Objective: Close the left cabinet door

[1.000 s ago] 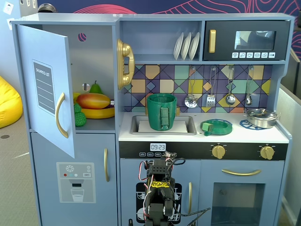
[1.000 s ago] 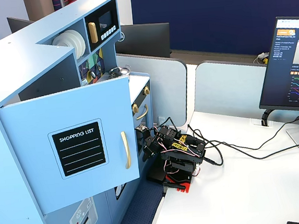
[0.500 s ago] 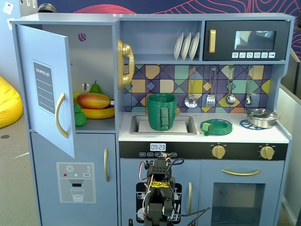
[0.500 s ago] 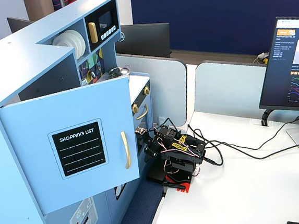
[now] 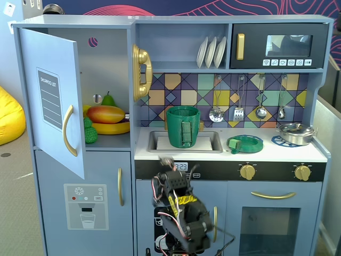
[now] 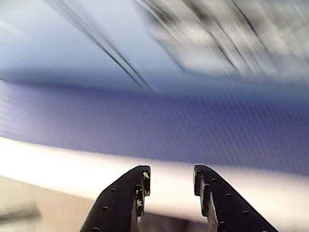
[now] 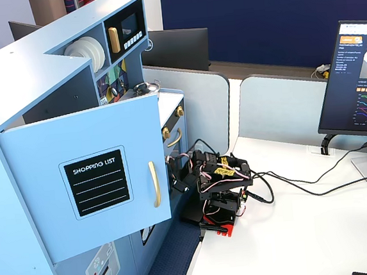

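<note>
The left cabinet door (image 5: 50, 101) is pale blue with a black "SHOPPING LIST" panel and a curved gold handle (image 5: 68, 130). It stands wide open, swung out from the fridge compartment, and also shows in a fixed view from the side (image 7: 91, 184). My arm stands low in front of the kitchen's middle. My gripper (image 5: 165, 161) points mostly down, toward the gap between the kitchen and the desk, well right of the door. From the side, the gripper (image 7: 176, 180) sits just past the door's free edge. In the wrist view the gripper (image 6: 171, 181) is open and empty; the background is a blur.
Toy fruit (image 5: 105, 114) lies on the open fridge shelf. A gold phone (image 5: 141, 72) hangs beside it and a green pot (image 5: 183, 127) stands in the sink. The dispenser door (image 5: 85, 205) and the microwave (image 5: 277, 47) are shut. Cables (image 7: 303, 188) and a monitor (image 7: 355, 80) are on the white desk.
</note>
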{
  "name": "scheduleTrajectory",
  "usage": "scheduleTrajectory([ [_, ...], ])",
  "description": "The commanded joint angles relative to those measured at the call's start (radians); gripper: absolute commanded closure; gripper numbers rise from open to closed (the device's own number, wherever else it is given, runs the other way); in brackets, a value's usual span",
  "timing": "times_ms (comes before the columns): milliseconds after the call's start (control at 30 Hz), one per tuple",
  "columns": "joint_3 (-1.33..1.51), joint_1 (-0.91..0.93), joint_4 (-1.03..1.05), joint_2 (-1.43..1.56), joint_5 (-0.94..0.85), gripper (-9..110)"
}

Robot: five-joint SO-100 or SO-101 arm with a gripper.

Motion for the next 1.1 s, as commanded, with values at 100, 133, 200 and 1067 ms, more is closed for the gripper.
scheduleTrajectory([
  [100,-0.534,-0.394,-0.055,-0.176,0.011,102],
  [133,-0.578,-0.43,-0.055,-0.19,0.006,102],
  [200,-0.65,-0.488,-0.055,-0.212,-0.011,102],
  [1067,-1.348,-1.0,-0.253,-0.68,-0.468,102],
])
